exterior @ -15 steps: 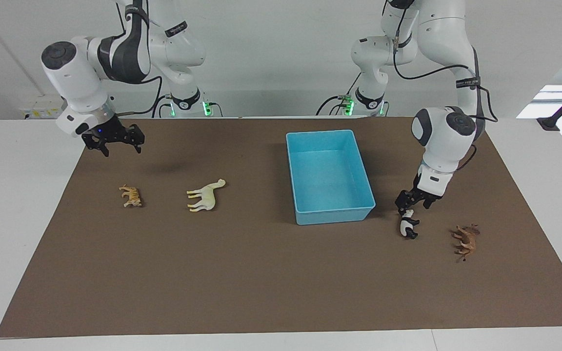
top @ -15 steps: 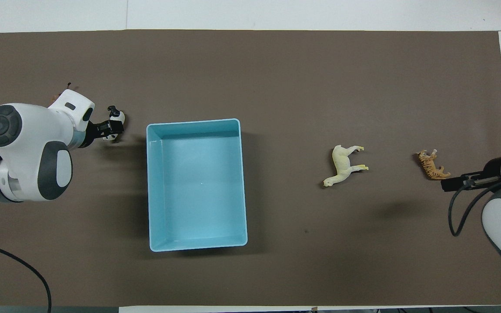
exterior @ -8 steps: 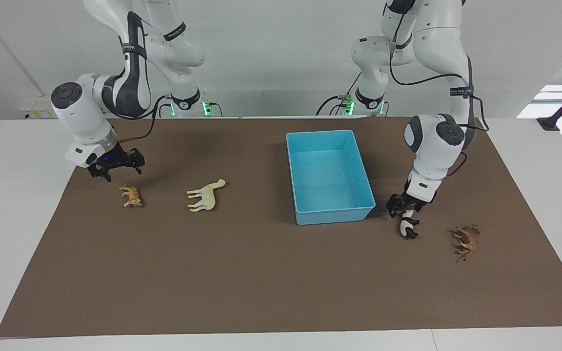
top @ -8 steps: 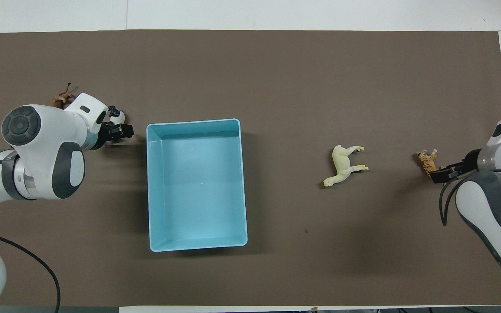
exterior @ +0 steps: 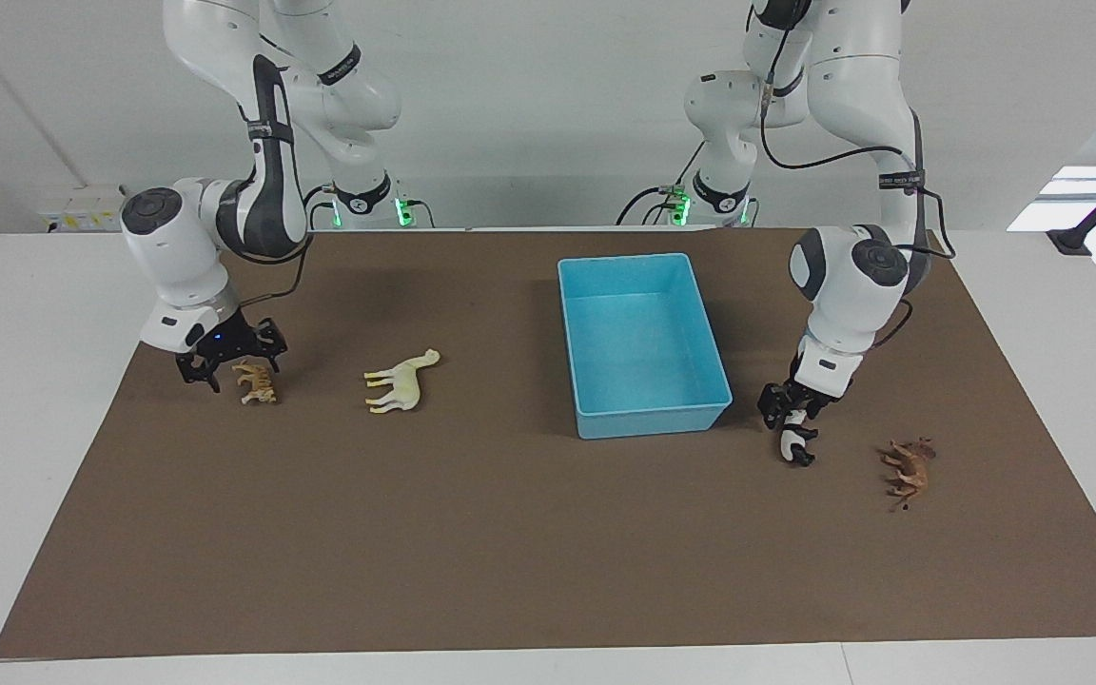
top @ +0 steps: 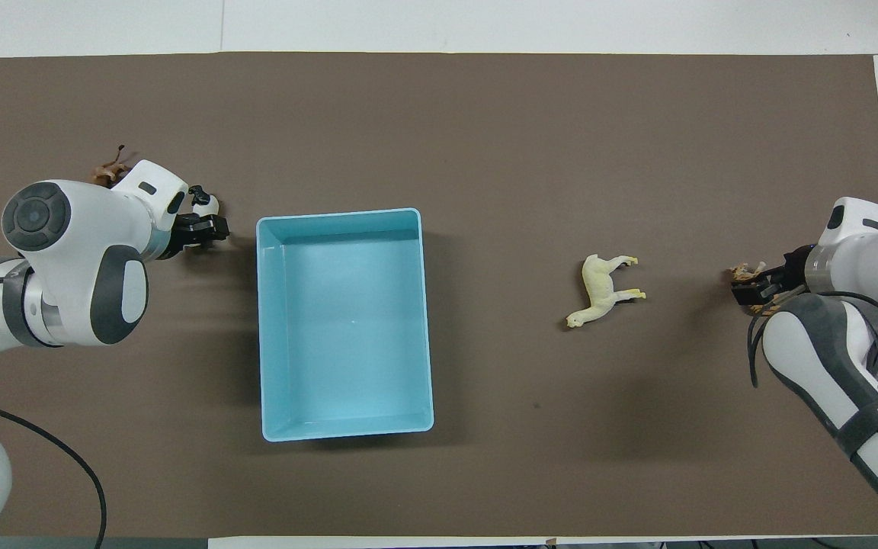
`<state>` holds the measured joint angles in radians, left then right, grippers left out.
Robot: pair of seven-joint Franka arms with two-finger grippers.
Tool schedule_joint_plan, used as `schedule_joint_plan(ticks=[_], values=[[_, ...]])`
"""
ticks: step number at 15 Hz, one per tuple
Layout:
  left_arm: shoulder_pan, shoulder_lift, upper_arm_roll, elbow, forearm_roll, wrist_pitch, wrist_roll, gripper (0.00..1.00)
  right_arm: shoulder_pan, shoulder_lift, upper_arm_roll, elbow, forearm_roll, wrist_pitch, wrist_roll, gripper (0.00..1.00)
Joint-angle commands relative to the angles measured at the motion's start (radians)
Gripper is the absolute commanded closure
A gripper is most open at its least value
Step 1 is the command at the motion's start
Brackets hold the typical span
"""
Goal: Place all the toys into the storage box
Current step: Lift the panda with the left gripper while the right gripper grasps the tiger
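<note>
The light blue storage box (exterior: 653, 420) (top: 347, 431) stands in the middle of the mat with no toys in it. My left gripper (exterior: 786, 411) (top: 204, 227) is down at the upper end of the black-and-white panda (exterior: 798, 445) (top: 205, 201), beside the box toward the left arm's end. The reddish-brown horned animal (exterior: 908, 466) (top: 107, 171) lies beside the panda, closer to the left arm's end of the table. My right gripper (exterior: 232, 366) (top: 751, 288) is open and low at the orange striped tiger (exterior: 259, 384) (top: 744, 271). The cream long-necked animal (exterior: 402, 381) (top: 600, 290) lies between the tiger and the box.
A brown mat (exterior: 510, 533) covers most of the white table (exterior: 25, 381). The left arm's wrist hides part of the horned animal in the overhead view.
My right gripper has come down from above the mat to the tiger. My left gripper has lowered a little onto the panda. The toys have not moved.
</note>
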<state>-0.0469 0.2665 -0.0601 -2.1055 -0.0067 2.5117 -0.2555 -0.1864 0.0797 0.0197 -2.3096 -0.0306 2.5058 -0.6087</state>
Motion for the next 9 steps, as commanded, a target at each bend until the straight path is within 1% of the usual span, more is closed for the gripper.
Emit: schedule_joint_plan(ticks=[1, 3, 4, 5, 6, 8, 9], values=[[-0.002, 0.019, 0.006, 0.021, 0.011, 0.007, -0.004, 0.48, -0.002, 0.035, 0.002, 0.004, -0.005, 0.034, -0.020, 0.03], [-0.001, 0.019, 0.006, 0.035, 0.011, -0.001, -0.004, 0.69, -0.007, 0.061, 0.002, 0.004, -0.005, 0.060, -0.028, 0.03], [0.001, 0.019, 0.006, 0.036, 0.011, -0.002, -0.004, 0.81, -0.010, 0.069, 0.002, 0.004, -0.005, 0.062, -0.028, 0.03], [0.001, 0.020, 0.006, 0.048, 0.011, -0.013, -0.004, 0.86, -0.011, 0.071, 0.002, 0.004, -0.005, 0.061, -0.026, 0.05], [0.002, 0.026, 0.006, 0.077, 0.011, -0.055, -0.005, 0.86, -0.013, 0.075, 0.002, 0.004, -0.005, 0.061, -0.019, 0.05], [0.004, 0.034, 0.005, 0.180, 0.010, -0.198, -0.013, 0.86, -0.018, 0.080, 0.002, -0.002, -0.003, 0.059, -0.010, 0.07], [0.001, 0.021, 0.005, 0.220, 0.005, -0.282, -0.022, 0.86, -0.024, 0.081, 0.002, -0.004, -0.003, 0.054, -0.006, 0.07]])
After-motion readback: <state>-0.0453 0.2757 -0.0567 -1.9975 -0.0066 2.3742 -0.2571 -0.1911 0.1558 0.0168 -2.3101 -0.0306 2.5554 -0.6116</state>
